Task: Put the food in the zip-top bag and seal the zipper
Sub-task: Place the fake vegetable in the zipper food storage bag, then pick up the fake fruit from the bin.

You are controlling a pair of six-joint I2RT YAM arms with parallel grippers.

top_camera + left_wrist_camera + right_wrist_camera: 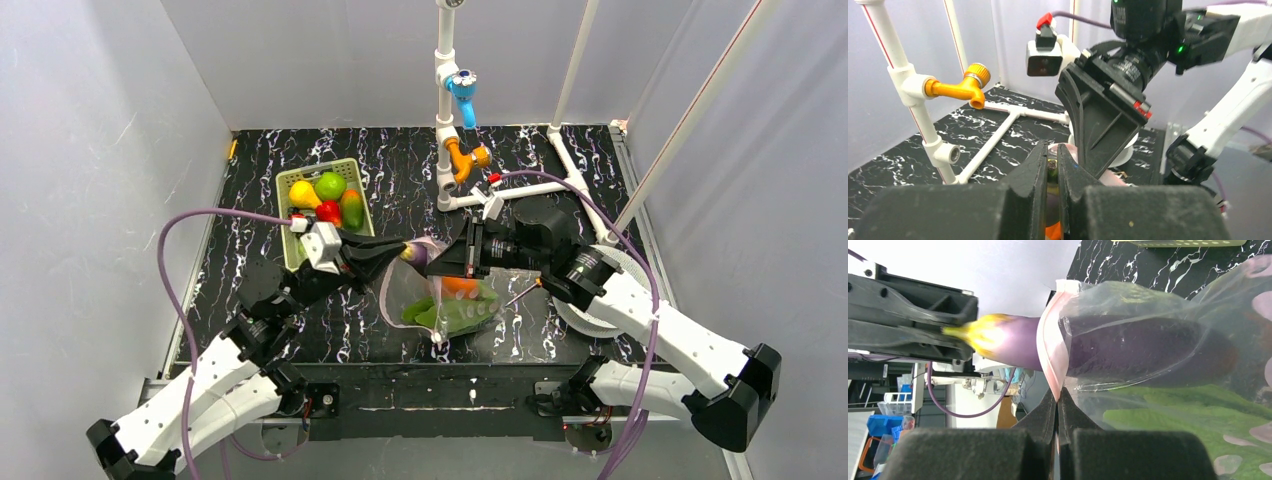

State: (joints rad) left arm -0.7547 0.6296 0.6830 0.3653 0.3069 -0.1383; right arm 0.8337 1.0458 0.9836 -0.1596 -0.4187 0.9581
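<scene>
Closest, the clear zip-top bag [455,305] sits on the black counter [400,180]. A green leafy piece [455,317] and an orange piece [460,285] are inside it. Just past them, the right tool [1057,392] is pinched tight on the pink zipper [1050,357] and holds the mouth up. A purple eggplant [1013,342] is halfway through the mouth, with its fat end inside the bag. The left tool [400,250] is squeezed almost closed on what looks like the eggplant's yellow stem. Farther back, a green basket [315,168] holds yellow, green and red toy fruit [330,185]. At the very back are an orange tap [465,158] and a blue tap [463,95].
</scene>
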